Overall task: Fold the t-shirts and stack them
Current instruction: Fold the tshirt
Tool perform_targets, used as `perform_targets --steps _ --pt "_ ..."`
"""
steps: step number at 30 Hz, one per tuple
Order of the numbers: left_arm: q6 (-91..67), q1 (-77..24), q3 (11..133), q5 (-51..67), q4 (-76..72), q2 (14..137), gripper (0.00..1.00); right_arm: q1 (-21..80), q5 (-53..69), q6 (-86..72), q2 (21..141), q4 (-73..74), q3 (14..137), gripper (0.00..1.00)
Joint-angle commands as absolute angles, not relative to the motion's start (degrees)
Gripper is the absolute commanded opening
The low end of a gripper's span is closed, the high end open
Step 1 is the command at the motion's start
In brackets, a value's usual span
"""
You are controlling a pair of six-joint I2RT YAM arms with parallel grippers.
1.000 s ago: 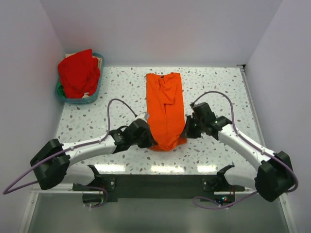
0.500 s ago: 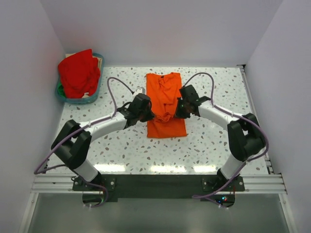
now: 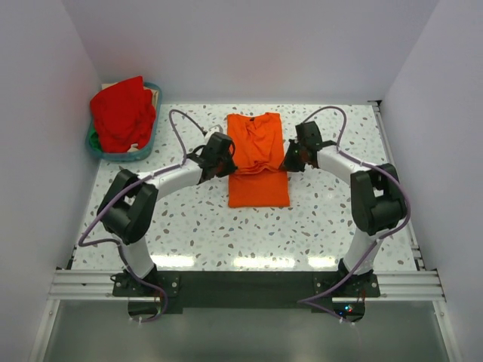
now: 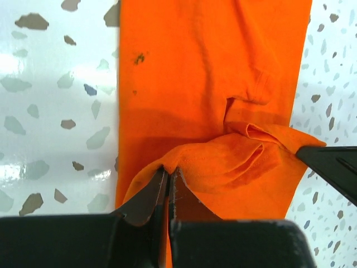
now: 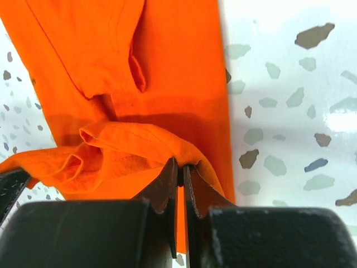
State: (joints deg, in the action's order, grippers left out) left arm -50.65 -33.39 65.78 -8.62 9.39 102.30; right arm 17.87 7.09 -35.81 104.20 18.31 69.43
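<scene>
**Orange t-shirt** (image 3: 257, 188): lies at the centre of the speckled table (image 3: 332, 219), folded into a narrow strip that runs from the near side toward the back wall. The near part lies flat. Across the middle, an edge of the cloth is lifted and bunched into a wrinkled ridge over the layer beneath.

**Left pincer** (image 4: 168, 174): stands at the shirt's left edge. The jaws are closed to a thin slit and pinch the left corner of the raised orange fold, and the cloth drapes away from the tips on either side.

**Right pincer** (image 5: 180, 166): stands at the shirt's right edge, opposite the left one. The jaws are likewise closed to a slit and grip the right corner of the same fold. The fold sags between the two grips.

**Arms**: both reach forward over the table, one on each side of the shirt, wrists turned inward.

**Red t-shirt** (image 3: 121, 113): a crumpled heap that rises above the rim of the blue-green basket (image 3: 113, 157). The basket sits in the far left corner of the table, well apart from the orange shirt, and neither pincer touches it.
</scene>
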Motion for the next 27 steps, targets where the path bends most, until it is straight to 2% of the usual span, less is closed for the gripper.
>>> perform_targets --steps 1,13,16,17,19,20,23,25,27 --pt "-48.1 -32.3 69.3 -8.6 8.6 103.2 0.0 17.4 9.8 -34.6 105.4 15.2 72.7 0.0" --pt "-44.4 -28.3 72.8 -3.2 6.6 107.6 0.0 16.0 12.4 -35.4 110.0 14.2 77.1 0.01" --pt "-40.8 -26.6 73.2 1.1 3.1 107.8 0.23 14.2 13.4 -35.4 109.7 14.3 77.4 0.25" --pt "-40.2 -25.4 73.6 3.7 3.0 107.8 0.36 12.6 14.1 -35.8 109.5 14.1 77.0 0.39" --pt "-38.5 -24.4 73.2 5.1 2.6 106.4 0.48 11.0 16.1 -36.2 107.9 12.9 76.1 0.51" --pt "-38.1 -23.6 72.2 6.1 1.8 105.7 0.54 10.2 16.4 -36.2 107.1 12.7 75.6 0.6" --pt "-37.7 -23.6 69.0 5.7 0.9 101.3 0.58 10.7 15.5 -34.9 103.7 13.0 74.4 0.61" --pt "-38.1 -23.9 67.2 6.4 -1.3 99.1 0.53 11.9 14.2 -34.3 101.9 12.9 73.0 0.61" --pt "-38.3 -25.0 65.8 5.6 -0.8 98.3 0.43 14.3 11.6 -33.2 100.3 12.9 71.6 0.6"
